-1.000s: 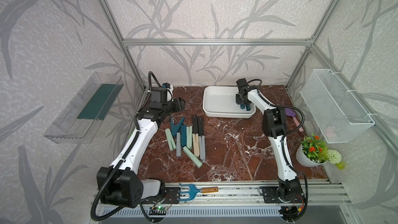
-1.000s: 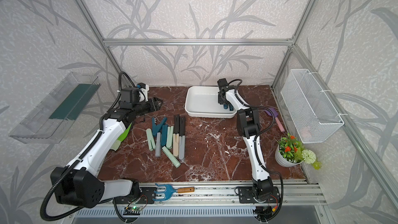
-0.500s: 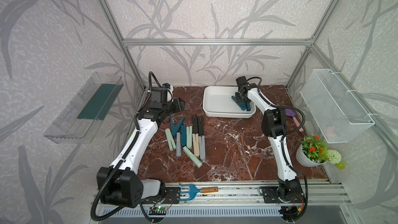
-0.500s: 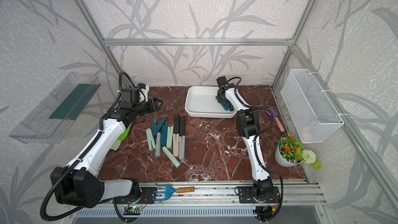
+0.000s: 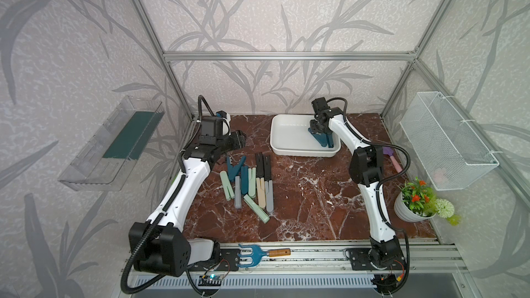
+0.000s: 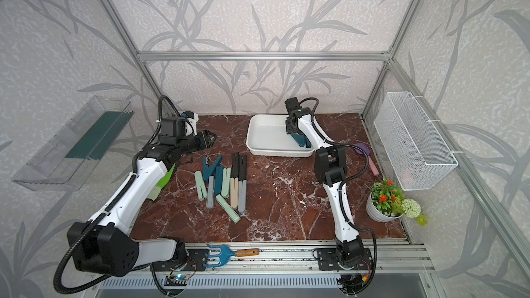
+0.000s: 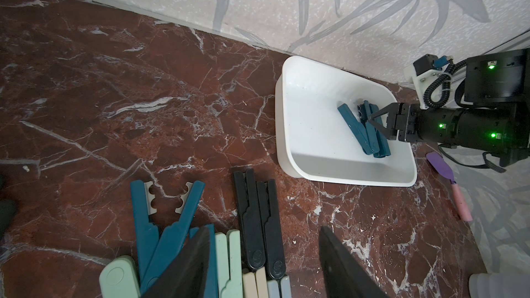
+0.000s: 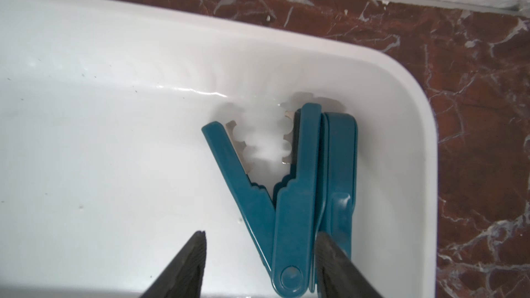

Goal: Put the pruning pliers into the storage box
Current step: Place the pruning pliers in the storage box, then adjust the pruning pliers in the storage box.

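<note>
Opening since a second ago, the right gripper (image 8: 261, 236) has let go of the dark teal pruning pliers (image 8: 286, 210), which it was clamping then. They now lie flat on the floor of the storage box (image 5: 289, 136), handles splayed in a V. Its jaws stand apart over their hinge end, one finger clear of them and the other close beside them. A second teal pair (image 8: 338, 167), folded, lies touching them against the box's right end wall. The box sits at the far edge of the bench (image 5: 315, 196). The left gripper (image 6: 210, 139) hangs near the far left corner, jaws apart and holding nothing. The remaining pliers (image 5: 252, 184) lie in a row left of the bench's middle.
</note>
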Action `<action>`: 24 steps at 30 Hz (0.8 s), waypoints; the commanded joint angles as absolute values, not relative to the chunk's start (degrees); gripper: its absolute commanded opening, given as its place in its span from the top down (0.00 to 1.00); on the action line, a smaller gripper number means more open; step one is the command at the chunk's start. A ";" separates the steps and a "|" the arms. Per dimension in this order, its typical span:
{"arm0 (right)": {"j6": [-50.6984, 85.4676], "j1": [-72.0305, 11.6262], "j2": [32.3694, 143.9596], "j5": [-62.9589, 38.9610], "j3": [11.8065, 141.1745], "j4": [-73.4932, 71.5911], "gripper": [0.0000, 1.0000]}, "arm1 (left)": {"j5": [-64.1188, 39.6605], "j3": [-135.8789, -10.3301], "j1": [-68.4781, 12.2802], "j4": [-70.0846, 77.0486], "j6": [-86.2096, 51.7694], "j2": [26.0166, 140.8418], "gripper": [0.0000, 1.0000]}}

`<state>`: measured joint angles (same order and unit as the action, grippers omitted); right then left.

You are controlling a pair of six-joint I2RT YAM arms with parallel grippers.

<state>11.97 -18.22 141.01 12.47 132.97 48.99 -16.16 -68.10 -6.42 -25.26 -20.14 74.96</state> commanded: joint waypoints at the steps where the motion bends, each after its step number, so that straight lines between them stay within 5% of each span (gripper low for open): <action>1: 11.95 -18.00 139.33 12.42 130.87 51.95 0.38 | -16.43 -68.02 -6.42 -25.14 -20.04 74.19 0.39; 24: 15.71 -16.57 148.16 9.98 136.85 53.65 0.39 | -16.02 -68.73 -6.43 -25.44 -19.88 74.99 0.39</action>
<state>14.55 -16.80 145.91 11.29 134.63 51.75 -16.16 -68.10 -6.42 -25.26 -20.14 75.07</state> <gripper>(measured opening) 0.609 0.610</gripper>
